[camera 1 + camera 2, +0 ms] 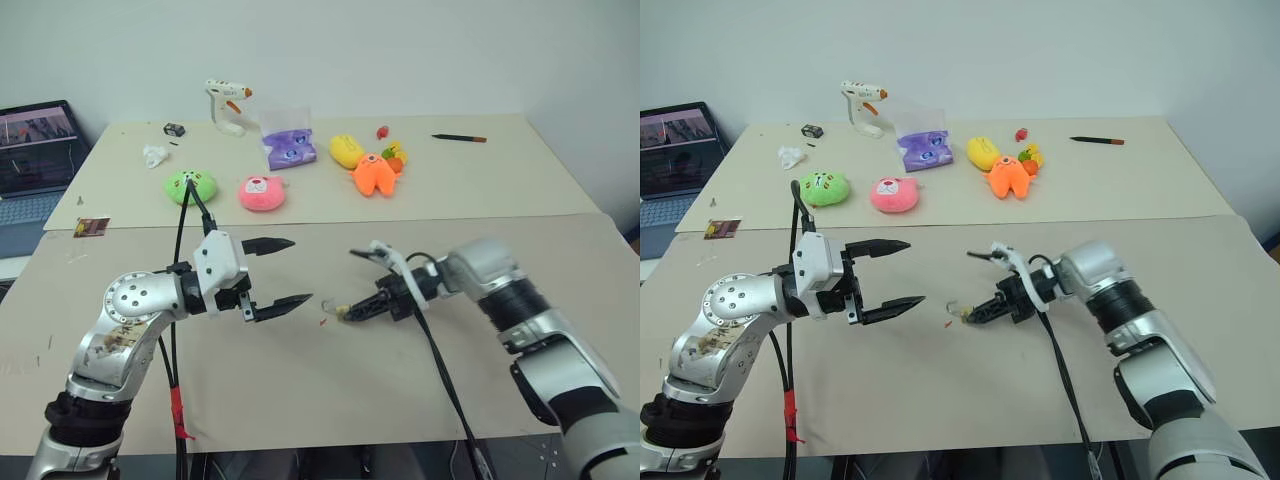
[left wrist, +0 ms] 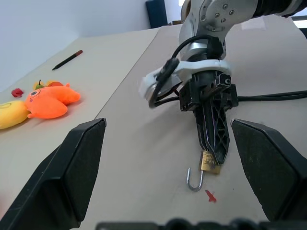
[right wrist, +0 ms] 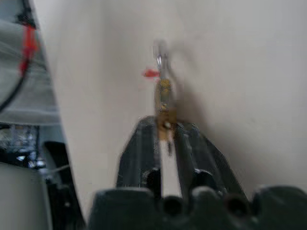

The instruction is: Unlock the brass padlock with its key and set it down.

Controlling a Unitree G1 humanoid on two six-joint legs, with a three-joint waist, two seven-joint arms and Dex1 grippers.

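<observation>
The brass padlock (image 2: pixel 209 163) hangs just above the near table, with its silvery shackle (image 2: pixel 194 181) swung open like a hook. My right gripper (image 1: pixel 352 309) is shut on the padlock's body and points down and to the left. In the right wrist view the padlock (image 3: pixel 164 96) sticks out past the closed fingertips. My left gripper (image 1: pixel 300 270) stands open a short way to the left of the padlock, level and pointing at it, with nothing between its fingers. I cannot make out the key.
A tiny red scrap (image 1: pixel 322 322) lies on the table under the padlock. On the far table are a green plush (image 1: pixel 190 186), a pink plush (image 1: pixel 262 193), an orange plush (image 1: pixel 374 173), a purple bag (image 1: pixel 288 148), a glue gun (image 1: pixel 227 105) and a pencil (image 1: pixel 459 137). A laptop (image 1: pixel 35 150) stands at far left.
</observation>
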